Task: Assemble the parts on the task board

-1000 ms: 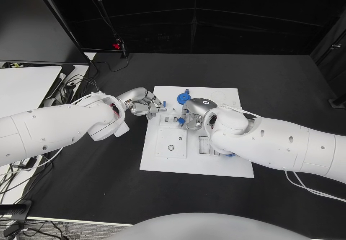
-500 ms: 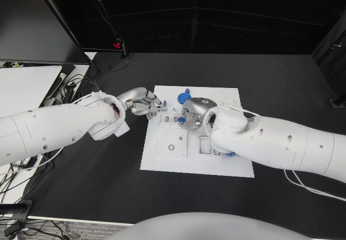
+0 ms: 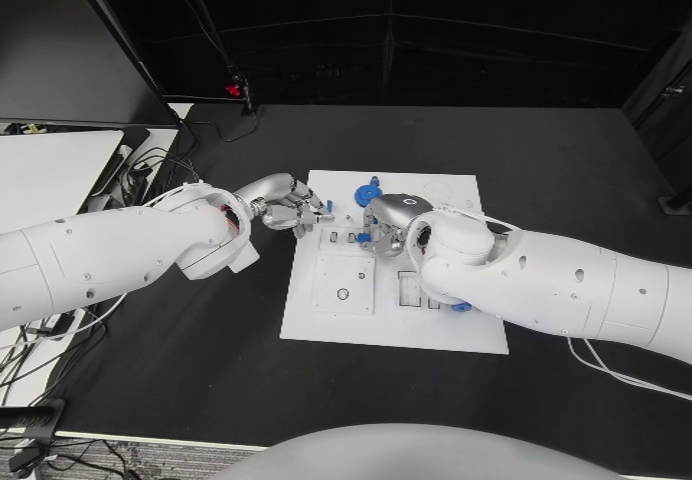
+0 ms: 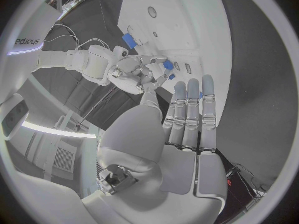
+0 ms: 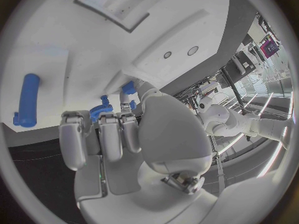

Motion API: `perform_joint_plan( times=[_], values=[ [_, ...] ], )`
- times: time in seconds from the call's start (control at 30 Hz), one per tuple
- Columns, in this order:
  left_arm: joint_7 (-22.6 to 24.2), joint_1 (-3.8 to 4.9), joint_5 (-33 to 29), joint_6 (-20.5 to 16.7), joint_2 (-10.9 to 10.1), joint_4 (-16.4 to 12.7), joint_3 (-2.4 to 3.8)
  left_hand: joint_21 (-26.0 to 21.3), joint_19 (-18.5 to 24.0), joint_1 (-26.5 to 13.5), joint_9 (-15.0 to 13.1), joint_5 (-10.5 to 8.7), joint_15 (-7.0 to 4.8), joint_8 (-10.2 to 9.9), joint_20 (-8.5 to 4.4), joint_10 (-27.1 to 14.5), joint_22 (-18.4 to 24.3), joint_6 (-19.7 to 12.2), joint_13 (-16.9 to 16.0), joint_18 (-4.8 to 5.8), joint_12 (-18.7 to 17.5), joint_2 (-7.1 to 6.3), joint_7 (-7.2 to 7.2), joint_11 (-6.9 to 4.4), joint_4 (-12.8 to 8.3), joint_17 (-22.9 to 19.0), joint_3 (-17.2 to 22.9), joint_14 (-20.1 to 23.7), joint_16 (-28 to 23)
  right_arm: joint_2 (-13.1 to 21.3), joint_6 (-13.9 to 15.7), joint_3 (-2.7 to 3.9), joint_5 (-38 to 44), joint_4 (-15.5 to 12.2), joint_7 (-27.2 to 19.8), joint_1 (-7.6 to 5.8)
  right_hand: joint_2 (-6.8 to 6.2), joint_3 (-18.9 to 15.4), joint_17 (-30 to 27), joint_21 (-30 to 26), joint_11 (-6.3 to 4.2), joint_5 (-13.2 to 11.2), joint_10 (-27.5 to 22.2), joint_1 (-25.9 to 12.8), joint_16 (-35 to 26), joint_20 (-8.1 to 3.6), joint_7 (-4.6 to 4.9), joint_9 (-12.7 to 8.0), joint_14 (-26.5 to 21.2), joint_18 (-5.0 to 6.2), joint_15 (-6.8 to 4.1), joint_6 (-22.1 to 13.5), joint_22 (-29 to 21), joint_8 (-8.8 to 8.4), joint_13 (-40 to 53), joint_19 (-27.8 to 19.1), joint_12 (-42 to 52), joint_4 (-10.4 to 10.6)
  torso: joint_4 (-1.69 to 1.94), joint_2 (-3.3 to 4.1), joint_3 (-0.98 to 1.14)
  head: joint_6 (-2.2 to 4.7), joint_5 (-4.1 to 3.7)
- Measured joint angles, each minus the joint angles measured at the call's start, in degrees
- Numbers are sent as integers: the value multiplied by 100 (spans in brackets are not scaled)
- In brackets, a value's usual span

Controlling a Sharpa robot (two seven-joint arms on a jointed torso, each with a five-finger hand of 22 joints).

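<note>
The white task board [image 3: 392, 332] lies in the middle of the black table. My right hand [image 3: 387, 224] hovers over the board's far middle. In the left wrist view this right hand [image 4: 138, 75] pinches a small blue part [image 4: 167, 64] at its fingertips, just above the board [image 4: 187, 15]. The same blue part [image 5: 129, 88] shows at the thumb tip in the right wrist view. My left hand [image 3: 294, 213] is at the board's far left edge, fingers [image 4: 188, 112] straight and apart, holding nothing. A blue gear [image 3: 369, 190] sits on the far edge.
A blue peg [image 5: 26, 99] lies loose on the board. Another blue piece [image 3: 460, 308] shows under my right forearm, and a tiny blue piece [image 3: 327, 207] sits beside the left fingertips. A white side table [image 3: 43, 175] stands at the left, with cables [image 3: 144, 170] next to it.
My right hand has shifted slightly over the board, and the blue part at its fingertips still shows in the head view. The left hand has not moved.
</note>
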State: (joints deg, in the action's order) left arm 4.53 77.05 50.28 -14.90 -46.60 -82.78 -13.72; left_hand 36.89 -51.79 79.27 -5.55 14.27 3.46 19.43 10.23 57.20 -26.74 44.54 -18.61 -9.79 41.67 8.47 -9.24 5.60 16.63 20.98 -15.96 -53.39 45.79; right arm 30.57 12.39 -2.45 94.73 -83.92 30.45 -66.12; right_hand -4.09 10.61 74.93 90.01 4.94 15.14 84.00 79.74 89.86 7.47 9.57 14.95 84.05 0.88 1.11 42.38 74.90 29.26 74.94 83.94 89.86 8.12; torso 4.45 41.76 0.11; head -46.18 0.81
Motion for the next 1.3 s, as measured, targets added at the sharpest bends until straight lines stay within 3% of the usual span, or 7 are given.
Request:
perform_joint_plan(
  times=[0.17, 0.4, 0.7, 0.83, 1.0, 1.1, 1.3],
  values=[
    [-1, 0, 0, 0, -1, -1, 0, 0, 0, 0, 0, 0, 0, 0, 0, 0, 0, 0, 0, 0, 0, 0, 0, 0, 0, 0, 0, 0, 0, 6, -25, 3, 15, -4, -9, -3, -119, -40, 0, 0, 50, 29, -7, -119, 0, 0, 57, -101, 0, 0, 0, -88, 0, -122, 0, 0, 0, 8, 0, 1, 0, -3, -6],
    [-2, 0, 0, 1, -2, -2, 0, 0, 0, 0, 1, 0, 0, 0, 0, 0, 0, 0, 0, 0, 0, 0, 0, 0, 0, 0, 0, 0, 0, 9, -61, 7, 30, -6, -24, -8, -138, -56, 0, 0, 91, 32, -7, -141, 0, 0, 79, -204, -6, 0, 6, -183, 0, -237, 0, 0, 0, -8, 0, 2, -1, -6, -9],
    [-2, 0, 0, 3, 3, 4, 0, 0, 0, 0, 1, 0, 0, 0, 0, 0, 0, 0, 0, 0, 0, 0, 0, 0, 0, 4, 0, 0, 0, 12, -85, 9, 42, -7, -35, -11, -42, 46, -1, 0, 111, 114, 14, -150, 0, 21, 107, -305, -1, 0, 43, -149, 0, -305, 0, 21, 0, -110, 1, 2, -1, -7, -13],
    [-2, -1, 0, 3, 7, 8, 0, 0, 0, 0, 1, 0, 0, 0, 0, 0, 0, 0, 0, 0, 0, 0, 0, 0, 0, 4, 0, 0, 0, 12, -91, 13, 48, -5, -37, -15, 82, 214, -1, 0, 111, 241, 14, -25, 0, 44, 47, -395, -1, 0, 43, 143, 0, -384, 0, -1, 0, -271, 2, 2, -2, -10, -16],
    [-2, -2, 0, 5, 18, 11, 0, 0, 0, 0, 2, 0, 0, 0, 0, 0, 0, 0, 0, 0, -1, 0, 0, 0, 0, 4, 0, 0, 0, 12, -95, 14, 51, -8, -48, -16, 119, 391, -1, 0, 110, 299, 12, 12, 0, 43, 19, -506, -1, 0, 43, 352, 0, -550, 0, -1, 0, -370, 3, 1, -2, -13, -18],
    [-2, -2, 0, 5, 22, 12, 0, 0, 0, 0, 2, 24, 0, 0, 0, 0, -5, 0, 0, 0, -24, 0, 0, 0, 0, 4, 0, 0, 0, 19, -87, 16, 53, -12, -60, -18, 127, 475, -1, 0, 14, 310, 4, 20, 0, 43, -48, -580, -1, 0, 43, 650, 0, -619, 0, -1, 0, -408, 4, 0, -2, -14, -19],
    [-1, -3, 0, 7, 37, 16, 0, 0, 0, 0, 2, 24, 0, 0, 0, 0, -5, 0, 0, 0, -24, 0, 0, 0, 0, 3, 0, 0, 0, 47, -38, 14, 55, -15, -92, -16, 163, 524, -2, 0, 15, 315, 3, -22, 0, 39, -100, -634, -7, -1, 37, 914, 0, -834, 0, 3, 0, -424, 5, 0, -2, -14, -22]
  ],
)
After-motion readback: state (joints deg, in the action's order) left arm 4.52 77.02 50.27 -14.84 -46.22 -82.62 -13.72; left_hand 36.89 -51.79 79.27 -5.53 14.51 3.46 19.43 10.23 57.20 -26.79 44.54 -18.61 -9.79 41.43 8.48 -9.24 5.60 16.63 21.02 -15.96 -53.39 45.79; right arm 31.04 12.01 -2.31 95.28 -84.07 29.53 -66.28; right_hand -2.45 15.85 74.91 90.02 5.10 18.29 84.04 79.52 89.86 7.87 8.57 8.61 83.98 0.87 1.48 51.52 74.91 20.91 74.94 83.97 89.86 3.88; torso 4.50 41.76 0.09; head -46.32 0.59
